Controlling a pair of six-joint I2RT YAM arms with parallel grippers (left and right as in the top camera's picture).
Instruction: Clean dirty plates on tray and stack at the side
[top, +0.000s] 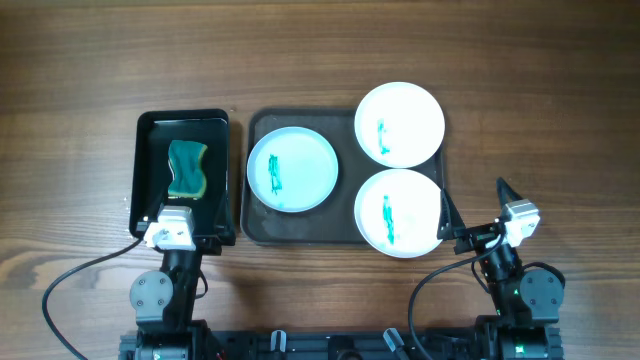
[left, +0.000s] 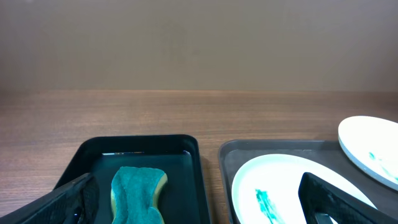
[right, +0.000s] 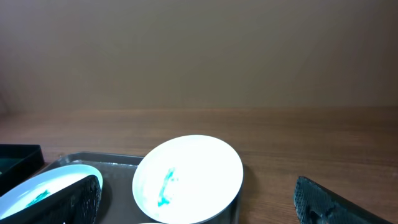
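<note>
**Camera placement: one overhead, two at wrist level.**
The overhead camera looks straight down from well above and takes in the whole grey tray (top: 342, 226). The left wrist camera sits low at the tray's near-left, facing across it at close range. The right wrist camera sits low at its near-right, facing the same way. Both wrist views share the tray's far rim and, apparently, the far-right plate (right: 188, 177).

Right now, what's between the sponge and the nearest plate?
Only the black bin wall, a thin strip of table and the gray tray rim, clearest in the overhead view.
</note>
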